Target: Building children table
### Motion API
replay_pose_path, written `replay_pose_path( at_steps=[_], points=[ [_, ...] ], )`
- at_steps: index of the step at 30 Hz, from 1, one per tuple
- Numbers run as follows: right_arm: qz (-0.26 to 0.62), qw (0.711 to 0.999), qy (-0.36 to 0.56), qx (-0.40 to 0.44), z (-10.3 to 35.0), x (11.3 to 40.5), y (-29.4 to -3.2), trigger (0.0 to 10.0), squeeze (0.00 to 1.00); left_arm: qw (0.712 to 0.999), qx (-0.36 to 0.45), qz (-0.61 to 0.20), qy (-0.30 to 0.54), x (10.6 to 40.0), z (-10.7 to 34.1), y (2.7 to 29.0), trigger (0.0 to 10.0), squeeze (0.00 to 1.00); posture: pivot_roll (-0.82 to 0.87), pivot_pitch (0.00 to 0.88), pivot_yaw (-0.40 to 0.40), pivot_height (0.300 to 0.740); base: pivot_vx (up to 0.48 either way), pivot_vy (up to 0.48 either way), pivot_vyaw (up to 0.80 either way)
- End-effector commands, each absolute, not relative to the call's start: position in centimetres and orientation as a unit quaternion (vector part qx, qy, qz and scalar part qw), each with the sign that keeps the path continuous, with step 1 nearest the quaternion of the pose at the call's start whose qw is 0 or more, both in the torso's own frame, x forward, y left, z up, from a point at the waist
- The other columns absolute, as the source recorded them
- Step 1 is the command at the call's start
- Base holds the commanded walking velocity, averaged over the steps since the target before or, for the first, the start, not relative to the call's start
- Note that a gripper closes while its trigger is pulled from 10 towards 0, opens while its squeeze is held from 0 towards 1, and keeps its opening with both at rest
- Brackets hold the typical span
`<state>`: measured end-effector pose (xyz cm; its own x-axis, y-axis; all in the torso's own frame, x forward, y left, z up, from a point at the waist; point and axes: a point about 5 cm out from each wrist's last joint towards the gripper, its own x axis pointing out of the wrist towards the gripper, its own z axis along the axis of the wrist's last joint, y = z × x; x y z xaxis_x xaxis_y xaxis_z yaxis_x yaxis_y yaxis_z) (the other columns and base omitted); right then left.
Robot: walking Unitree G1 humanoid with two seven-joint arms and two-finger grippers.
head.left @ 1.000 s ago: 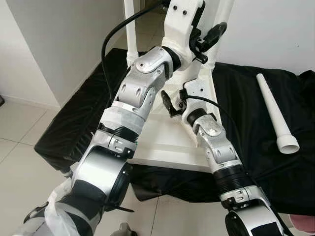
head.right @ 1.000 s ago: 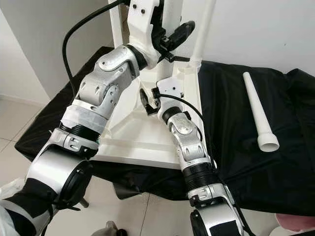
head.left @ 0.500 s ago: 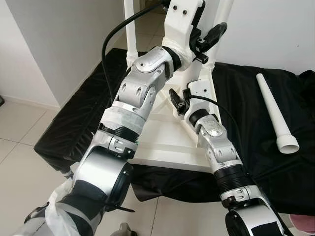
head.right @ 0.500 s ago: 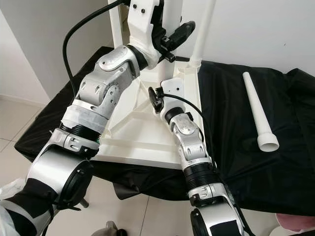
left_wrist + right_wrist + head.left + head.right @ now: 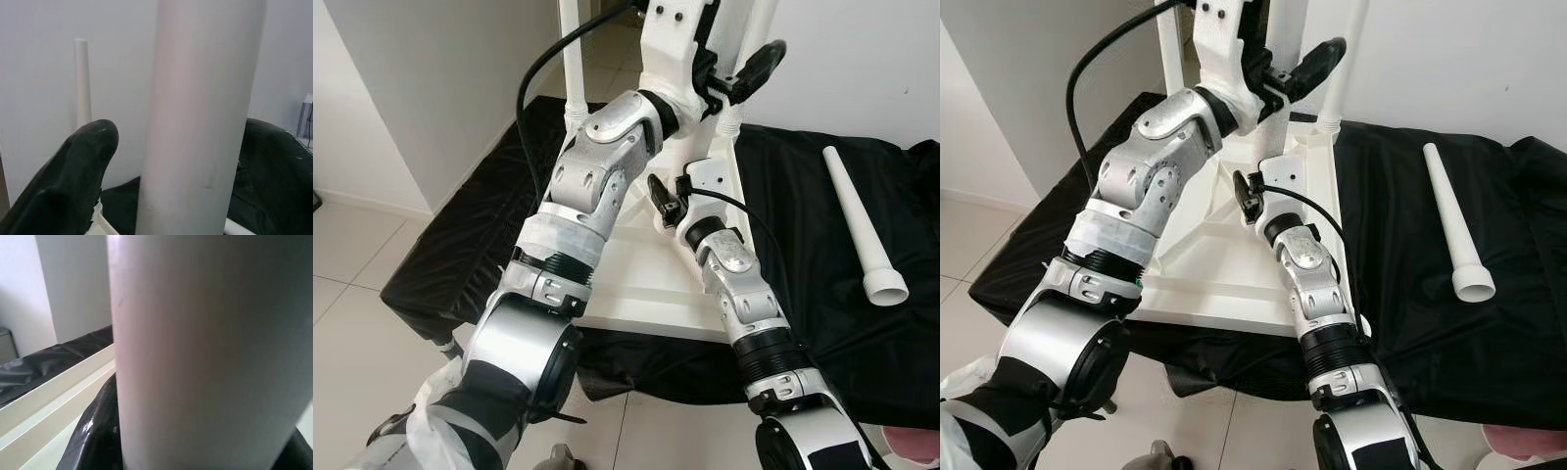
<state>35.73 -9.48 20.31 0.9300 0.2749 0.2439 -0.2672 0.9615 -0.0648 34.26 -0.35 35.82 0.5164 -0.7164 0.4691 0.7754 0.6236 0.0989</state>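
The white children's table (image 5: pixel 646 284) lies upside down on a black cloth (image 5: pixel 470 225) spread over a low surface, and everything else is placed against it. To its left the cloth runs down to the pale tiled floor (image 5: pixel 352 323) beside a white wall. At the table's far left corner a fitted white leg (image 5: pixel 573 59) stands upright. The left arm reaches up over the tabletop to a leg nearer than the far right corner (image 5: pixel 1347 59); the left tool (image 5: pixel 744 78) is at that leg, one black finger (image 5: pixel 73 181) lying just beside the white tube in the left wrist view, but whether it is clenched on the leg or released cannot be told. Lower, near the table's right frame rail, the right tool (image 5: pixel 664 201) is raised above the underside; the right wrist view has a white tube close against the black finger (image 5: pixel 95 435), and its grip cannot be told either. To the right of the table, well apart from it, a loose white leg (image 5: pixel 862 220) lies flat on the cloth, wide end toward the robot.
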Motion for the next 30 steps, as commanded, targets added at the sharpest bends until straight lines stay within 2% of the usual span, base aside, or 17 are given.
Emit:
replay_pose_path(
  at_steps=[1,4,10,13,18,19,26,30],
  points=[
    [0.121,0.985,-0.125,0.003,20.7,36.0,-10.0,10.0,0.0,0.86,-0.073,-0.438,-0.251,34.0,35.7,0.6,10.0,0.0,0.0,0.02,0.021,0.74,0.0,0.0,0.0],
    [0.096,0.989,-0.114,0.009,20.2,36.1,-10.8,10.0,0.0,0.857,-0.102,-0.436,-0.254,34.2,35.6,2.4,10.0,0.0,0.01,0.025,0.021,0.74,0.0,0.0,0.0],
    [0.079,0.991,-0.11,0.017,20.0,36.2,-11.2,10.0,0.0,0.86,-0.109,-0.425,-0.26,34.4,35.4,3.8,10.0,0.0,0.01,0.033,0.024,0.74,0.0,0.0,0.0],
    [0.059,0.992,-0.106,0.03,19.8,36.1,-11.8,10.0,0.0,0.876,-0.109,-0.398,-0.249,35.0,34.5,5.5,10.0,0.0,0.0,0.035,0.026,0.74,0.0,0.0,0.0],
    [0.044,0.993,-0.104,0.032,19.6,35.9,-12.4,10.0,0.0,0.892,-0.1,-0.378,-0.228,35.3,32.9,6.7,10.0,0.0,-0.01,0.041,0.033,0.74,0.0,0.0,0.0],
    [0.031,0.994,-0.106,0.025,19.5,35.7,-13.0,10.0,0.0,0.901,-0.078,-0.369,-0.214,35.1,31.5,7.7,10.0,0.0,-0.01,0.044,0.037,0.74,0.0,0.0,0.0],
    [0.02,0.994,-0.105,0.021,19.2,35.3,-13.6,10.0,0.0,0.914,-0.046,-0.355,-0.193,35.0,29.7,8.8,10.0,0.0,-0.02,0.048,0.037,0.74,0.0,0.0,0.0],
    [0.012,0.994,-0.107,0.017,19.0,34.9,-14.1,10.0,0.0,0.934,-0.047,-0.316,-0.158,35.1,27.4,10.9,10.0,0.0,-0.03,0.049,0.039,0.74,0.0,0.0,0.0]
  ],
)
